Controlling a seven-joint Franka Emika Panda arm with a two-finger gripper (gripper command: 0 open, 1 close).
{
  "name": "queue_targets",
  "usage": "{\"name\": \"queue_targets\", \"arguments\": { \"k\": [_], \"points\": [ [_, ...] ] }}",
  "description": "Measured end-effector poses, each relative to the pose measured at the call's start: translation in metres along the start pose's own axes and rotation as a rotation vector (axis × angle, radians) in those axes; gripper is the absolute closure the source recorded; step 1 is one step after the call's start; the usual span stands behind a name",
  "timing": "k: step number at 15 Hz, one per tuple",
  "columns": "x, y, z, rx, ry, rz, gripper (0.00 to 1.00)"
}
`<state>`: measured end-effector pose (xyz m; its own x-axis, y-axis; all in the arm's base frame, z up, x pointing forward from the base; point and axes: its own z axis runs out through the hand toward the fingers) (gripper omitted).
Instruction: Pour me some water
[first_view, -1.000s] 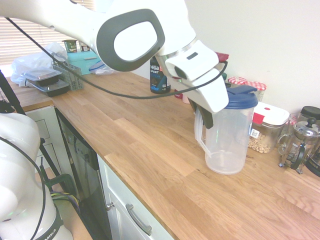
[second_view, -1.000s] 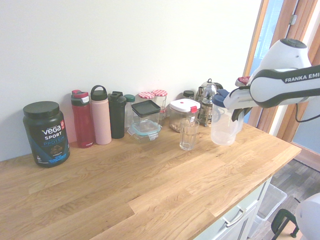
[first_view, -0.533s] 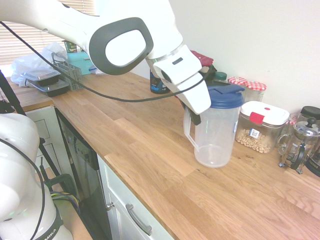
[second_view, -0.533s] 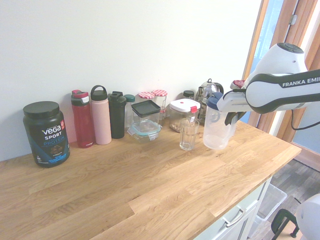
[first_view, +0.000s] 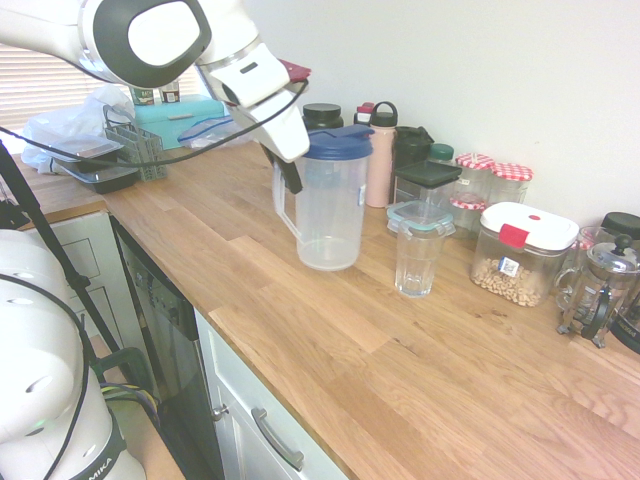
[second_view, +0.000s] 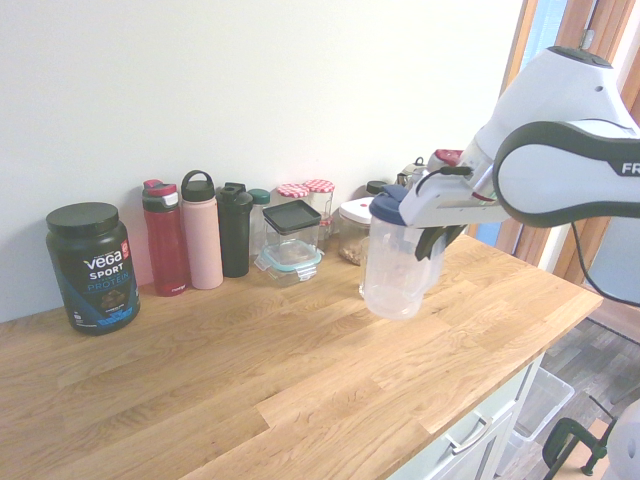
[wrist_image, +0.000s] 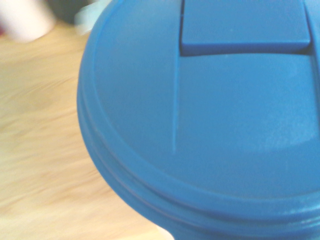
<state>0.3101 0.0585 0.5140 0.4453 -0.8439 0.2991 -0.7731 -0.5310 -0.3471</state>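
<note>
I had the gripper (first_view: 288, 170) clamped shut on the handle of the clear pitcher (first_view: 329, 205), blue lid (wrist_image: 220, 125) on, carrying it upright so nothing spilled. It hung just above the counter (first_view: 400, 360), beside the empty glass (first_view: 416, 262) (which I was carrying the pitcher past).

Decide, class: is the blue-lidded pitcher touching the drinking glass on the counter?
Apart. In the first exterior view, bare wooden counter shows between the pitcher and the glass.
</note>
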Motion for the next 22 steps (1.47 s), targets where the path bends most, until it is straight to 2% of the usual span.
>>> {"name": "queue_targets", "arguments": {
  "k": [6,12,16,22],
  "points": [
    [-0.116,-0.067,0.038,0.029,0.016,-0.108,1.0],
    [-0.144,-0.168,0.047,0.052,-0.034,-0.129,1.0],
    [-0.145,-0.185,0.081,-0.029,0.041,0.0,1.0],
    [-0.166,-0.191,0.088,-0.031,0.046,0.072,1.0]
  ]
}}
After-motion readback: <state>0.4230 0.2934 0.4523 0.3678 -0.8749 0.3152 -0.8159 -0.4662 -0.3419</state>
